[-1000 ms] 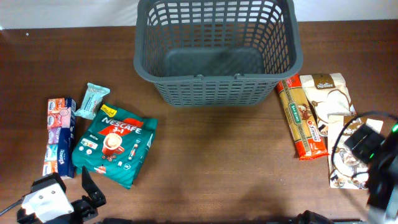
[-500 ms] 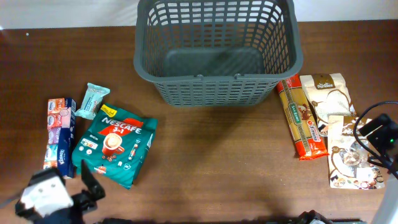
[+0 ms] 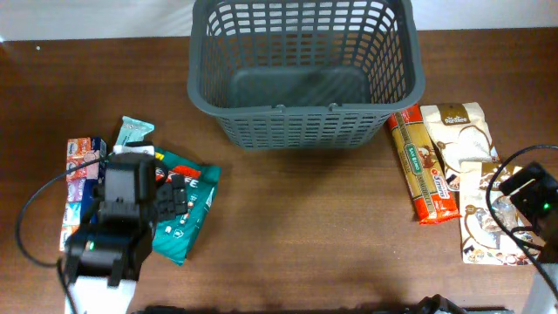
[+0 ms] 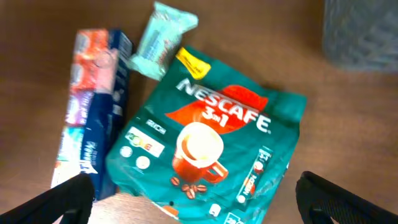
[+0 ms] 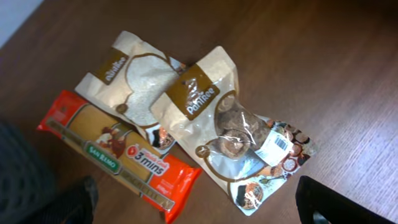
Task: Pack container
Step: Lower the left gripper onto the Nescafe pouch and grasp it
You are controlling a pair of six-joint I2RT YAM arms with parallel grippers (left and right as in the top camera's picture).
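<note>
A large dark grey plastic basket (image 3: 305, 131), rectangular with rounded corners and lattice-slotted walls, stands at the far centre of the brown wooden table (image 3: 296, 235). Its solid bottom appears bare. We judge it stiff and light, likely to slide if knocked. The rim or the slots would offer a hold, though packing should only need its open top.

The left gripper (image 4: 193, 180) hangs over a soft green Nescafé coffee pouch (image 4: 211, 130), its fingers spread wide on either side and holding nothing. A small pale teal wrapped bar (image 4: 163, 34) lies just beyond the pouch, and a long blue-and-red printed pack (image 4: 93, 106) touches the pouch's left edge.

The right gripper (image 5: 196, 193) is also spread and empty, above three overlapping packets right of the basket. These are a long orange-red pasta packet (image 5: 118, 155), a beige pouch of white grains (image 5: 134, 81) and a beige-and-brown windowed pouch (image 5: 230, 137) lying partly on top.

Bare wood lies between each group and the basket. Only its tall walls stand in the way, so we expect items must be lifted over the rim.
</note>
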